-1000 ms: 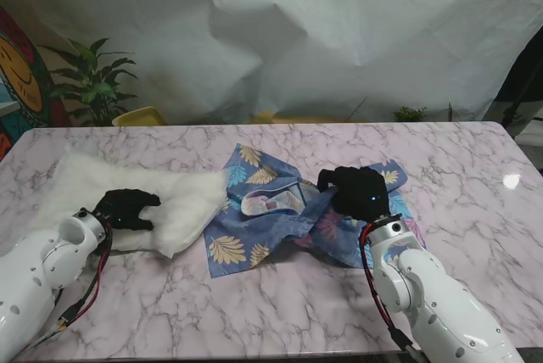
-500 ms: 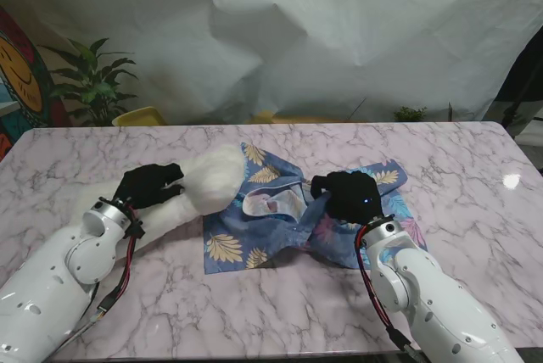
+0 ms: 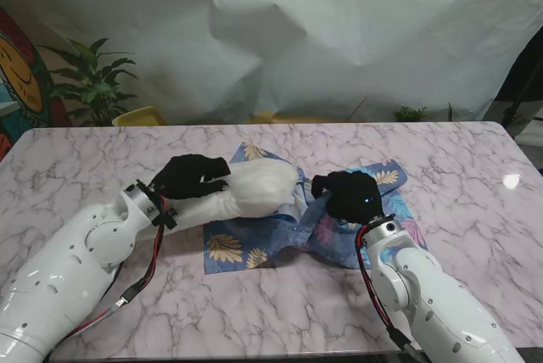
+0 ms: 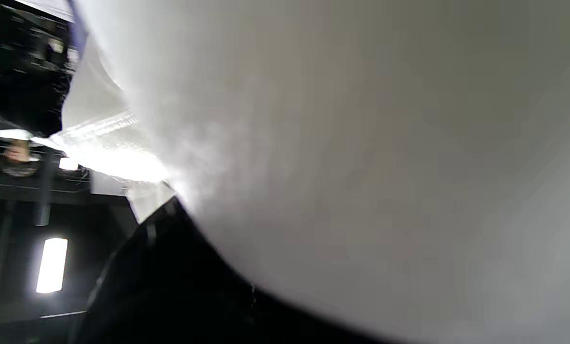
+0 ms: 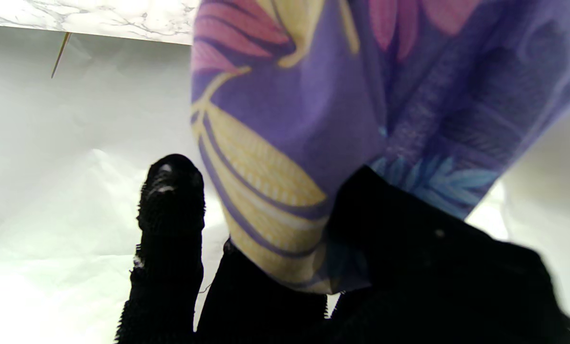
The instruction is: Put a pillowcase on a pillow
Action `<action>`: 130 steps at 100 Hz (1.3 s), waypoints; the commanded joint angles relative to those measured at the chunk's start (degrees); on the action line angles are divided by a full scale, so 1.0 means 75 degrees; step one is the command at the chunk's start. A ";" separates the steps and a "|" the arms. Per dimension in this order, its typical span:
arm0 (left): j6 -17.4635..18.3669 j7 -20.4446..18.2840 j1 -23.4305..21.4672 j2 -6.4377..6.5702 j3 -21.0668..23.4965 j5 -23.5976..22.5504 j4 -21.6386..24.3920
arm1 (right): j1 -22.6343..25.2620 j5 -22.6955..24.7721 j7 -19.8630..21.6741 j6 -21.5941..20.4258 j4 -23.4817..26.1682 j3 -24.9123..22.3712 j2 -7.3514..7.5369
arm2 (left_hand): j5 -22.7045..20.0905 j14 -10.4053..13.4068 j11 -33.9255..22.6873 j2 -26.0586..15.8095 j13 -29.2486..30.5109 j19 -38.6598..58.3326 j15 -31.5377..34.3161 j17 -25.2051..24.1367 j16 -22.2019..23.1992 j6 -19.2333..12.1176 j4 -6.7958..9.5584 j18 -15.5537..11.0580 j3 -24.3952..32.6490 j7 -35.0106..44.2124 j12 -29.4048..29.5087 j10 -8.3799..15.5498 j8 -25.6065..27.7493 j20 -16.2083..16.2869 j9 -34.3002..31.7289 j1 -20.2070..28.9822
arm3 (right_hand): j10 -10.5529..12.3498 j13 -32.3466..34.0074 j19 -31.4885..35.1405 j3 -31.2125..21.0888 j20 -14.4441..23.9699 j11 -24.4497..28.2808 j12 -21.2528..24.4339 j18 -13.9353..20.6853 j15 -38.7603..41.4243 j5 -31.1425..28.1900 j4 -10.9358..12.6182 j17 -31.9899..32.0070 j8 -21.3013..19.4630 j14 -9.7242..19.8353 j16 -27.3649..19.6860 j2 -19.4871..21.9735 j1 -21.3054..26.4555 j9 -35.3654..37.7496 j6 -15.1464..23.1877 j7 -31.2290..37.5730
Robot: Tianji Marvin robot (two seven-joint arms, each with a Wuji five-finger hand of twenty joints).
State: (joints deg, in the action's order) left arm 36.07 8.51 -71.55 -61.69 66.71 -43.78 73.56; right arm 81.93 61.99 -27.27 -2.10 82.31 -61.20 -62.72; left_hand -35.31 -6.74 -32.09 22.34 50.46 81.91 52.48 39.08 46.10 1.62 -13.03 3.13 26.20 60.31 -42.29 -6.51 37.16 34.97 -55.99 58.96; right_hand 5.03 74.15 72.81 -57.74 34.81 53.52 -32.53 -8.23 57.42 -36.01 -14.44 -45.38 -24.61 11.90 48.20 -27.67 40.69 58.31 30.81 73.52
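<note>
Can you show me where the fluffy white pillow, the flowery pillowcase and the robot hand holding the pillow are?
pillow [image 3: 259, 187], stand view, on its white bulging end.
pillowcase [image 3: 229, 248], stand view, on a yellow leaf near its front corner.
left robot hand [image 3: 191, 177], stand view, on the black glove's back.

- A pink-veined white marble table [image 3: 475, 244] with rounded corners fills the foreground
- Crumpled white sheet backdrop [image 3: 339, 32] hangs behind its far edge
- Green leafy potted plant [image 3: 92, 83] stands past the far left corner
- Small yellow bowl-shaped object [image 3: 140, 115] sits beside it
- Bright light glare [image 3: 511, 181] marks the right edge
</note>
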 commanded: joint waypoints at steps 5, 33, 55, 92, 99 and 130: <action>0.0257 -0.0071 0.0232 -0.0151 -0.0441 -0.0001 -0.0059 | -0.0013 -0.0016 -0.0008 -0.0004 -0.0046 -0.0003 -0.0012 | -0.0385 0.0220 -0.0108 -0.0400 0.0081 0.0202 0.0128 -0.0110 0.0081 -0.0855 0.0580 -0.1044 0.0726 0.0591 -0.0156 0.0023 0.0345 0.0177 -0.0335 0.0781 | 0.0378 0.0225 0.0023 -0.0236 0.0051 0.0126 -0.0100 0.0047 0.0056 -0.0076 -0.0082 0.0023 -0.0133 0.0034 -0.0050 -0.0034 0.0324 -0.0033 0.0284 0.0201; 0.0445 0.0450 0.0814 -0.0263 -0.1426 -0.0222 -0.0584 | 0.0036 0.0021 -0.0041 -0.0068 -0.0032 -0.0031 0.0000 | -0.0385 0.0182 -0.0114 -0.0385 0.0093 0.0265 0.0170 -0.0097 0.0212 -0.0805 0.0568 -0.1044 0.0804 0.0564 -0.0299 -0.0019 0.0429 0.0289 -0.0349 0.0788 | 0.0407 0.0223 0.0027 -0.0248 0.0055 0.0118 -0.0093 0.0049 0.0058 -0.0099 -0.0086 0.0024 -0.0131 0.0039 -0.0054 -0.0050 0.0311 -0.0016 0.0300 0.0198; 0.0732 -0.0243 0.0930 -0.0066 -0.1477 -0.0408 -0.0562 | 0.0043 0.0043 -0.0025 -0.0072 -0.0037 -0.0098 0.0009 | -0.0459 0.0212 -0.0117 -0.0316 0.0121 0.0315 0.0226 -0.0128 0.0370 -0.0865 0.0535 -0.1083 0.0985 0.0534 -0.0419 0.0023 0.0523 0.0396 -0.0397 0.0682 | 0.0416 0.0221 0.0025 -0.0260 0.0055 0.0105 -0.0090 0.0048 0.0051 -0.0119 -0.0086 0.0025 -0.0136 0.0038 -0.0059 -0.0064 0.0318 -0.0016 0.0306 0.0190; 0.1034 -0.1522 0.0419 0.0239 -0.0593 -0.0219 -0.0181 | -0.0004 0.0161 0.0123 -0.0050 -0.0081 -0.0227 0.0055 | -0.0485 0.0270 -0.0146 -0.0257 0.0129 0.0318 0.0249 -0.0183 0.0495 -0.0921 0.0484 -0.1097 0.1138 0.0555 -0.0566 0.0096 0.0657 0.0484 -0.0443 0.0631 | 0.0455 0.0216 0.0028 -0.0297 0.0055 0.0094 -0.0094 0.0115 0.0026 -0.0152 -0.0094 0.0017 -0.0171 0.0050 -0.0072 -0.0107 0.0316 -0.0002 0.0333 0.0173; 0.1127 -0.1730 0.0338 0.0288 -0.0501 -0.0168 -0.0109 | -0.0082 0.0252 -0.0113 0.0036 -0.0166 -0.0211 0.0050 | -0.0474 0.0274 -0.0150 -0.0283 0.0132 0.0325 0.0259 -0.0192 0.0515 -0.0920 0.0480 -0.1106 0.1143 0.0546 -0.0584 0.0104 0.0666 0.0499 -0.0442 0.0618 | 0.0494 0.0197 0.0021 -0.0345 0.0049 0.0075 -0.0080 0.0151 -0.0033 -0.0192 -0.0093 0.0014 -0.0201 0.0022 -0.0098 -0.0191 0.0354 -0.0003 0.0345 0.0189; 0.1444 -0.1705 0.0521 0.0264 -0.1076 0.0145 -0.0715 | -0.0126 0.1249 -0.1037 0.0369 0.0254 -0.0259 0.0157 | -0.0446 0.0279 -0.0167 -0.0309 0.0141 0.0338 0.0260 -0.0189 0.0573 -0.0915 0.0479 -0.1119 0.1126 0.0527 -0.0625 0.0101 0.0700 0.0540 -0.0434 0.0618 | 0.0984 -0.0142 -0.0289 -0.1556 -0.0241 -0.0371 0.0287 0.0353 -0.1563 -0.0423 -0.0188 0.0083 -0.0503 0.0092 -0.0507 -0.1555 0.0369 -0.0219 0.0384 0.0018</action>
State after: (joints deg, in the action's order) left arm 46.39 -3.52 -67.89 -59.22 59.18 -43.03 69.39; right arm 81.01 71.48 -34.72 0.56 81.80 -62.73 -61.93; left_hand -35.32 -5.95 -32.09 22.35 50.33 81.91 52.53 38.53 49.62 1.62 -13.03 2.34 26.68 60.36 -46.51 -5.90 39.75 37.73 -56.03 58.93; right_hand 5.74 73.82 71.60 -62.81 33.72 52.15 -30.99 -7.11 47.65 -38.32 -15.88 -45.35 -26.80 11.84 44.84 -36.84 40.47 58.83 30.81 73.41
